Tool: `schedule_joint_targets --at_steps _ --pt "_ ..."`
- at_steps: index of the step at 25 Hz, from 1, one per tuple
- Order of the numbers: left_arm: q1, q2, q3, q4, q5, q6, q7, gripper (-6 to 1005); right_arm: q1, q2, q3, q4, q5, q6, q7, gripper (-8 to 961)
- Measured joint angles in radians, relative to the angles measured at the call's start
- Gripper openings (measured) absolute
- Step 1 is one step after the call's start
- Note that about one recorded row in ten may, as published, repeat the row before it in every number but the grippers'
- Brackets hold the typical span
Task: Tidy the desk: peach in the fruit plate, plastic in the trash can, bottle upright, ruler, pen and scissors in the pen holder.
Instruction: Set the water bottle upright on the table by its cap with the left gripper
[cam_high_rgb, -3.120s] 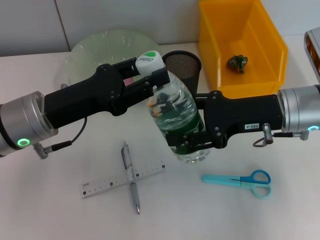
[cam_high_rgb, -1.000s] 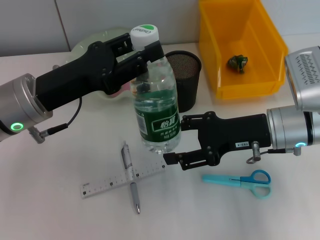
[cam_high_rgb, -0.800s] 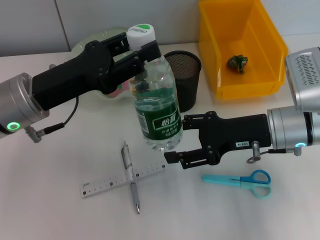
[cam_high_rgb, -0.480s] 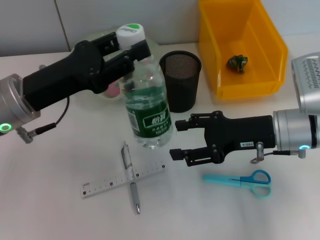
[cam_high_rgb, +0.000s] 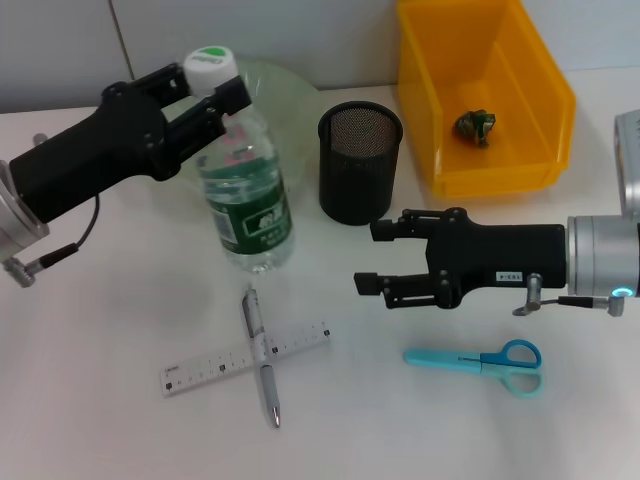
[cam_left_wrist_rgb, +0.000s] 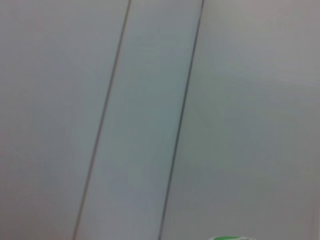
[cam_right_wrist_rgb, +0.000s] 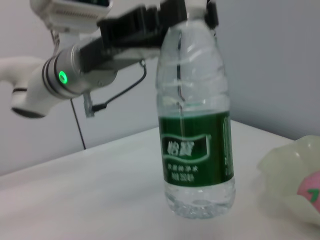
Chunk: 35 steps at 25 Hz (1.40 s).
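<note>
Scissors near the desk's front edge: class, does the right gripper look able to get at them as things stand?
Probably yes. The right gripper is open and holds nothing, and the blue scissors lie flat just in front of its arm with nothing over them.

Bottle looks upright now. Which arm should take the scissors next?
Right, probably. The right gripper is open, holding nothing, and hovers behind and to the left of the scissors. The left gripper is clamped on the bottle neck, farther away.
</note>
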Motion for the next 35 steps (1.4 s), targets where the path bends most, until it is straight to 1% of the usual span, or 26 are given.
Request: schedule_joint_targets --at_steps 5,11,19,25,35 --pt "0.022 0.000 -0.020 0.000 0.001 -0.049 0.059 443 -0.007 0.000 0.031 0.018 0.022 0.000 -0.023 771" --pt "0.046 0.000 -0.042 0.006 0.001 -0.066 0.091 443 -0.025 -0.001 0.040 0.045 0.084 0.000 -0.049 771" --pt "0.055 -0.002 -0.052 0.006 0.001 -0.087 0.118 443 -0.036 0.000 0.049 0.053 0.097 -0.001 -0.051 771" --pt "0.060 -0.005 -0.052 0.001 0.001 -0.104 0.137 443 -0.036 0.000 0.048 0.082 0.130 -0.001 -0.091 771" --pt "0.063 -0.008 -0.061 -0.008 -0.015 -0.143 0.161 443 -0.038 -0.001 0.048 0.082 0.137 -0.004 -0.094 771"
